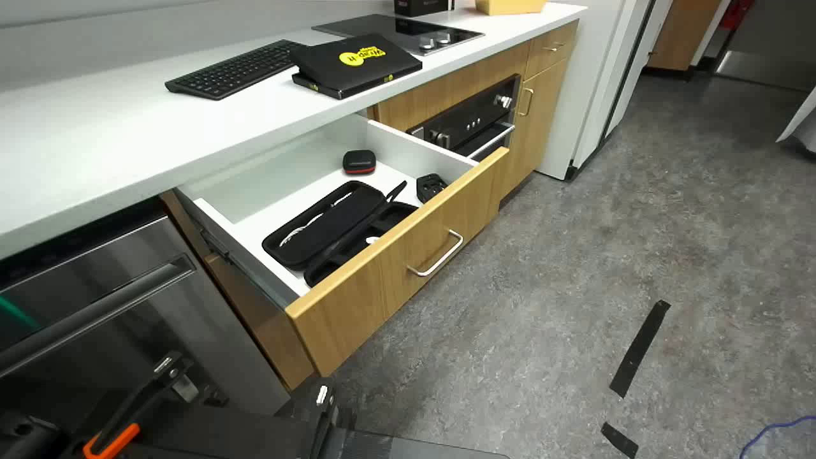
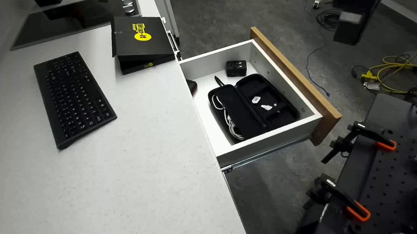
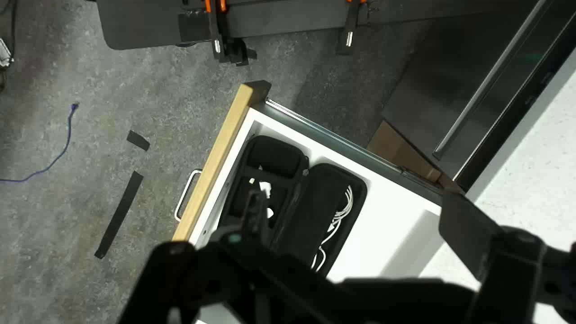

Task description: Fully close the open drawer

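The wide drawer with the oak front stands pulled far out from the counter in both exterior views [image 1: 392, 271] [image 2: 294, 73]; its front edge also shows in the wrist view [image 3: 213, 164]. Its silver bar handle [image 1: 440, 258] is on the outer face and shows in the wrist view [image 3: 185, 195]. Inside lie an open black case [image 1: 325, 223] with white cables, a small black case with red trim [image 1: 359, 162] and a black adapter [image 2: 236, 68]. My gripper [image 3: 360, 220] is open and empty, its fingers wide apart above the drawer, apart from front and handle.
The white counter [image 2: 147, 171] bears a keyboard [image 2: 73, 99], a black box [image 2: 144, 40] and a cooktop [image 1: 408, 32]. An oven [image 1: 472, 121] and steel appliance [image 1: 115, 299] flank the drawer. A black table [image 2: 389, 171] with orange clamps faces it. A dark blocky shape [image 2: 351, 26] hangs at top right.
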Controlling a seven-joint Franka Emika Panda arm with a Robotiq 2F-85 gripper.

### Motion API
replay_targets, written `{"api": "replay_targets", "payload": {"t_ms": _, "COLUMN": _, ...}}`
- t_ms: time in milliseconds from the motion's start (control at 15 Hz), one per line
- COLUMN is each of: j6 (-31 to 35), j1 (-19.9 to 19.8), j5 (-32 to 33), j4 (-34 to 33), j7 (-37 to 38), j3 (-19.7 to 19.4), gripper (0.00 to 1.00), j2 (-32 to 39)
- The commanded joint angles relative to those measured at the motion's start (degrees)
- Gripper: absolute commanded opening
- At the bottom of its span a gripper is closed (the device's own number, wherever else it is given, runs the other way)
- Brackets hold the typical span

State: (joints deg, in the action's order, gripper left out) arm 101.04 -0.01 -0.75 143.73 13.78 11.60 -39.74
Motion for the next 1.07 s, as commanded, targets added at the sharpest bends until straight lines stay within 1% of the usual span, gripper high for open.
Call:
{"api": "replay_targets", "payload": {"t_ms": 0, "j6": -0.09, "j1": 1.05, "j5": 0.55, "j4": -0.1, "j7": 0.53, "j3": -0.85, "gripper": 1.0, "j2": 0.26}}
{"api": "replay_targets", "payload": {"t_ms": 200, "j6": -0.09, "j1": 1.05, "j5": 0.55, "j4": -0.11, "j7": 0.53, "j3": -0.85, "gripper": 1.0, "j2": 0.22}}
{"api": "replay_targets", "payload": {"t_ms": 267, "j6": 1.43, "j1": 0.42, "j5": 0.53, "j4": -0.21, "j7": 0.83, "j3": -1.27, "gripper": 1.0, "j2": 1.48}}
{"api": "replay_targets", "payload": {"t_ms": 333, "j6": 2.12, "j1": -0.25, "j5": 0.31, "j4": -0.39, "j7": 0.23, "j3": -2.51, "gripper": 1.0, "j2": 2.96}}
{"api": "replay_targets", "payload": {"t_ms": 467, "j6": 4.95, "j1": -2.82, "j5": 1.78, "j4": 0.03, "j7": -0.21, "j3": -5.23, "gripper": 1.0, "j2": 5.9}}
{"api": "replay_targets", "payload": {"t_ms": 667, "j6": 12.3, "j1": -7.19, "j5": 3.8, "j4": 0.43, "j7": -0.24, "j3": -10.39, "gripper": 1.0, "j2": 12.32}}
{"api": "replay_targets", "payload": {"t_ms": 800, "j6": 18.19, "j1": -10.2, "j5": 5.02, "j4": 0.22, "j7": 0.48, "j3": -13.66, "gripper": 1.0, "j2": 17.8}}
{"api": "replay_targets", "payload": {"t_ms": 1000, "j6": 24.76, "j1": -13.36, "j5": 4.4, "j4": -0.63, "j7": 1.18, "j3": -17.97, "gripper": 1.0, "j2": 26.07}}
